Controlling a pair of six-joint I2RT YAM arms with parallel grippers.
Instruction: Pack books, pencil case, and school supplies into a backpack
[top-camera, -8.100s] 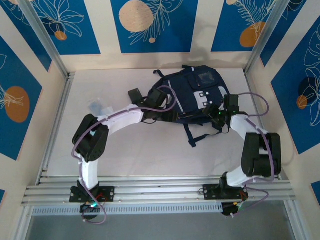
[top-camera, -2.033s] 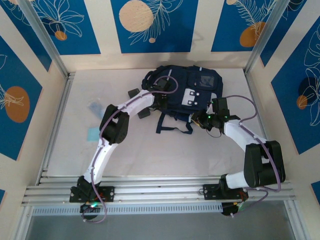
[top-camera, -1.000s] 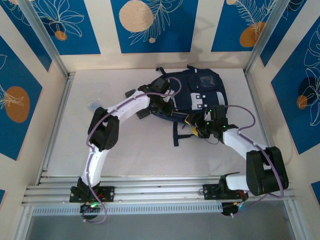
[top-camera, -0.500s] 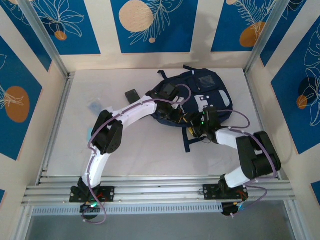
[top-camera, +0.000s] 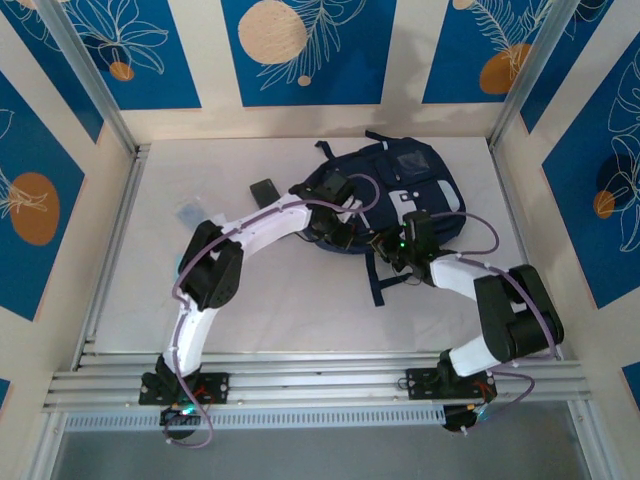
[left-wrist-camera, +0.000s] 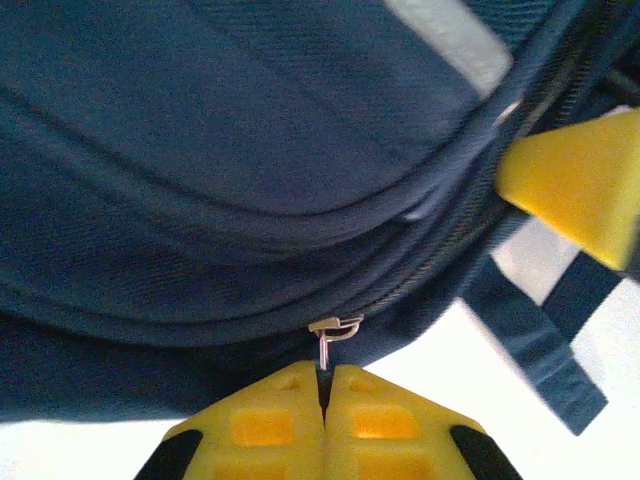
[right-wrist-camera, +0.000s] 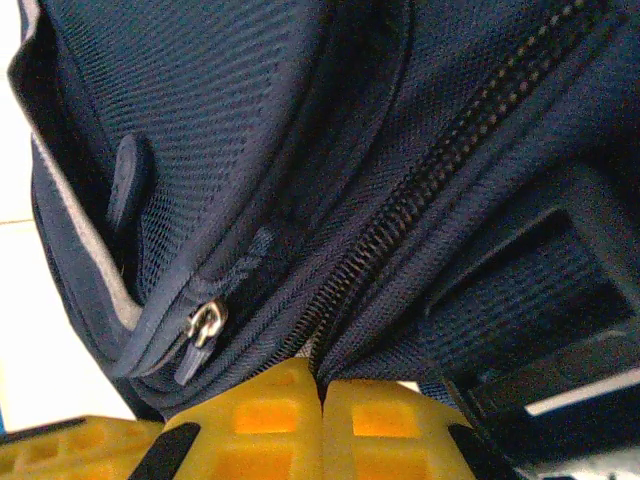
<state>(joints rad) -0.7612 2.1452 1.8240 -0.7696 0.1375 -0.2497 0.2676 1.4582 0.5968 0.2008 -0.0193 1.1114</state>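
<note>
The navy backpack (top-camera: 405, 190) lies at the back of the table, its straps trailing toward me. My left gripper (top-camera: 343, 232) is at its near-left edge, shut on the metal zipper pull (left-wrist-camera: 326, 345). My right gripper (top-camera: 386, 247) sits just to the right of it, shut on the backpack's fabric edge (right-wrist-camera: 330, 355) beside an open zipper track (right-wrist-camera: 420, 180). The dark pencil case (top-camera: 265, 190) lies left of the backpack. A whitish supply piece (top-camera: 190, 212) lies farther left. The books are out of view.
A sliver of light-blue pad (top-camera: 178, 265) peeks out by the left arm's elbow. A second zipper pull (right-wrist-camera: 204, 322) hangs on the backpack's side pocket. Loose dark straps (top-camera: 378, 285) lie on the table before the backpack. Walls and aluminium rails enclose the table.
My right gripper has shifted left along the backpack's near edge and shut on its fabric. The left gripper has shut on the zipper pull, and the backpack has shifted slightly.
</note>
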